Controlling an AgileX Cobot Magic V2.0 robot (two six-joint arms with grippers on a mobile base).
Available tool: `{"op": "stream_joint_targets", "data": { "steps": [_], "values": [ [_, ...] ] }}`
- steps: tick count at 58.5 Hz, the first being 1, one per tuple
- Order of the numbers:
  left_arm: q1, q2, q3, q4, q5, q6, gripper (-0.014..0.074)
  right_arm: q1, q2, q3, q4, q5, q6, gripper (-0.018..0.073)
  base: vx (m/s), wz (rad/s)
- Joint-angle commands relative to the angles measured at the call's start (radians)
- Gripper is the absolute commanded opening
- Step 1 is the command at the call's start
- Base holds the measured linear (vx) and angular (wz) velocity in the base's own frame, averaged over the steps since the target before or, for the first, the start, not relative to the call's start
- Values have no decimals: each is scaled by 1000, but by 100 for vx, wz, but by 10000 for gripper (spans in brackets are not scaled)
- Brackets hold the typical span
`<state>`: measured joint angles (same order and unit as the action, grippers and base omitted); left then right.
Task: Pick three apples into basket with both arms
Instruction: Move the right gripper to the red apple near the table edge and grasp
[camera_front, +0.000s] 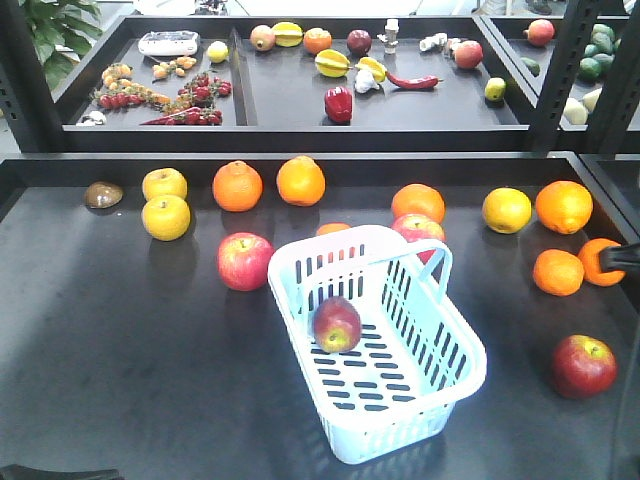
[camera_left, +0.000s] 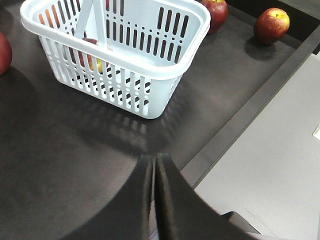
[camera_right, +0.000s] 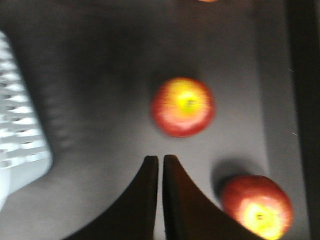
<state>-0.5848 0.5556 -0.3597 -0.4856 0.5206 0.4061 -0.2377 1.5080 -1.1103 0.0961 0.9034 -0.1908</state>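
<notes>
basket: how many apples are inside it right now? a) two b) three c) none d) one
d, a single apple lies on the slotted floor of the basket, with nothing else inside it.

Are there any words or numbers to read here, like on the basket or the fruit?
None can be read.
The basket and the apple in it show no label or sticker.
The white packet far back is too small to read.
</notes>
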Motion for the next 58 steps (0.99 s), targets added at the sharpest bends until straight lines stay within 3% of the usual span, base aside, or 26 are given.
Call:
{"op": "stream_joint_targets", "data": {
  "steps": [1,7,17,24,58],
  "values": [
    [-3,3,-23,-25,-52,-5,-6,-54,56,-100,59,43,-64,113,0,0],
    [-3,3,-23,-25,-52,-5,-6,-64,155,-188,98,115,-85,264,0,0],
    [-3,3,-23,-25,-52,-5,-6,-62,271,-260,90,124,-85,555,0,0],
    [-3,3,-23,-25,-52,-5,-6,-62,353,-288,87,109,-67,676,0,0],
    [-3,3,-23,-25,-52,-5,-6,-62,593,-362,62,90,-18,587,0,0]
  ]
}}
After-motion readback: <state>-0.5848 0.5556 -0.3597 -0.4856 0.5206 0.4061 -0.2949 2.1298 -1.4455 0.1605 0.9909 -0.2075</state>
